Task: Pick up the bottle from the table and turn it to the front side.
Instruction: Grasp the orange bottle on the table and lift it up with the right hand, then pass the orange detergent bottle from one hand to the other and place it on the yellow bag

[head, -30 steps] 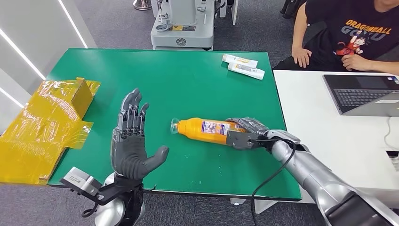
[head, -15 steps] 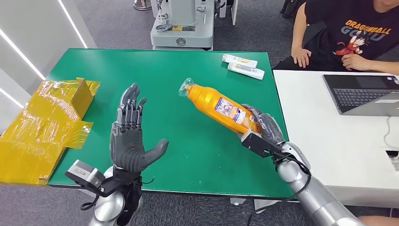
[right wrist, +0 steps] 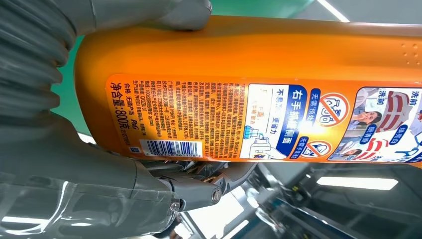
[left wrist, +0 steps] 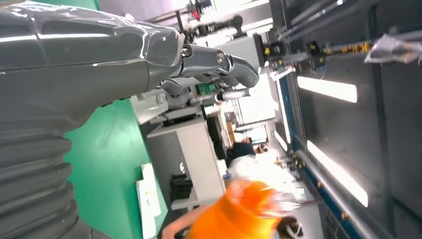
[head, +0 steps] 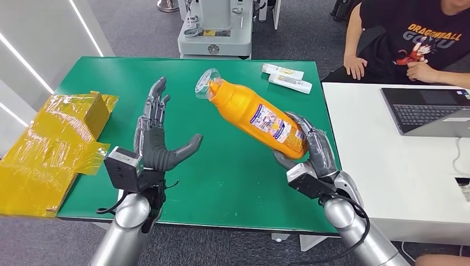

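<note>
Above the green table (head: pixel 233 183), the right hand (head: pixel 310 152) is gripping the orange bottle (head: pixel 258 119) by its base, barcode label showing; the left hand (head: pixel 158 144) is waiting spread wide, holding nothing, likely to help turn it.

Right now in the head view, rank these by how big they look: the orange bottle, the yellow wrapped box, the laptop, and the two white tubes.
1. Yellow wrapped box, cut by the frame edge.
2. Orange bottle, raised toward the camera in the right hand, so likely looks oversized.
3. Laptop, partly cropped, close to the bottle.
4. White tubes, alike to each other.
</note>
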You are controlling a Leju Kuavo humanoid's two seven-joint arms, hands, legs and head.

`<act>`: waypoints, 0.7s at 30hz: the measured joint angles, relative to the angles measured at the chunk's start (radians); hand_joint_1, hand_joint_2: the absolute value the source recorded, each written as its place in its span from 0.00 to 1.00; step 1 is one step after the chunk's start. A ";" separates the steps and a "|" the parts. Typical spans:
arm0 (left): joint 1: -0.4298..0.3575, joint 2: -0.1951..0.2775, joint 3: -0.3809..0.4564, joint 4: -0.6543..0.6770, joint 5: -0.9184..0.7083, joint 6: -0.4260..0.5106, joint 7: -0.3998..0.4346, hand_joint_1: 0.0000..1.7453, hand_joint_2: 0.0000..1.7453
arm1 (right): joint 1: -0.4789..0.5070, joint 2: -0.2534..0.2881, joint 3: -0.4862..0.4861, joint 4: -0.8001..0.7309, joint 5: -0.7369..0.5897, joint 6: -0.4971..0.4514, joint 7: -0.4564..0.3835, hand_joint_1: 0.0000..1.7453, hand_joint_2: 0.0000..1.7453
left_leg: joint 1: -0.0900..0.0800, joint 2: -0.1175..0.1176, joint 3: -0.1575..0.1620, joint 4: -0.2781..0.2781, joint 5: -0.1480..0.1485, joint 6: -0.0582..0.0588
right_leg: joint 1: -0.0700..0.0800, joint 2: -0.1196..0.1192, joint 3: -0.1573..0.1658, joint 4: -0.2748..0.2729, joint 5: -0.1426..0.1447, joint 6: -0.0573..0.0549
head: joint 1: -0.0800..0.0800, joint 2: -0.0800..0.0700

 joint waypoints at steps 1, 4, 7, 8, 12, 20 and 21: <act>-0.013 0.000 0.000 0.014 0.004 -0.007 0.003 0.00 1.00 | 0.000 0.003 0.000 -0.010 0.003 -0.002 -0.003 1.00 1.00 | 0.000 0.000 0.000 0.000 0.000 0.000 | 0.000 0.000 0.000 0.000 0.000 0.000 | 0.000 0.000; -0.047 -0.001 0.000 0.057 0.013 -0.024 0.011 0.00 1.00 | 0.000 0.015 0.000 -0.032 0.012 -0.010 -0.011 1.00 1.00 | 0.000 0.000 0.000 0.000 0.000 0.000 | 0.000 0.000 0.000 0.000 0.000 0.000 | 0.000 0.000; -0.073 -0.002 -0.002 0.095 0.018 -0.032 0.016 0.00 1.00 | 0.000 0.028 0.001 -0.045 0.019 -0.014 -0.016 1.00 1.00 | 0.000 0.000 0.000 0.000 0.000 0.000 | 0.000 0.000 0.000 0.000 0.000 0.000 | 0.000 0.000; -0.082 -0.002 -0.004 0.107 0.021 -0.035 0.018 0.00 1.00 | -0.001 0.032 0.002 -0.048 0.021 -0.014 -0.017 1.00 1.00 | 0.000 0.000 0.000 0.000 0.000 0.000 | 0.000 0.000 0.000 0.000 0.000 0.000 | 0.000 0.000; -0.101 -0.003 -0.013 0.144 0.047 -0.059 0.029 0.00 1.00 | -0.003 0.050 0.006 -0.054 0.032 -0.008 -0.019 1.00 1.00 | 0.000 0.000 0.000 0.000 0.000 0.000 | 0.000 0.000 0.000 0.000 0.000 0.000 | 0.000 0.000; -0.107 -0.010 -0.047 0.159 0.087 -0.118 0.034 0.00 1.00 | -0.013 0.062 0.012 -0.037 0.035 0.011 -0.008 1.00 1.00 | 0.000 0.000 0.000 0.000 0.000 0.000 | 0.000 0.000 0.000 0.000 0.000 0.000 | 0.000 0.000; -0.109 -0.012 -0.052 0.159 0.089 -0.121 0.035 0.00 1.00 | -0.014 0.063 0.012 -0.032 0.033 0.013 -0.006 1.00 1.00 | 0.000 0.000 0.000 0.000 0.000 0.000 | 0.000 0.000 0.000 0.000 0.000 0.000 | 0.000 0.000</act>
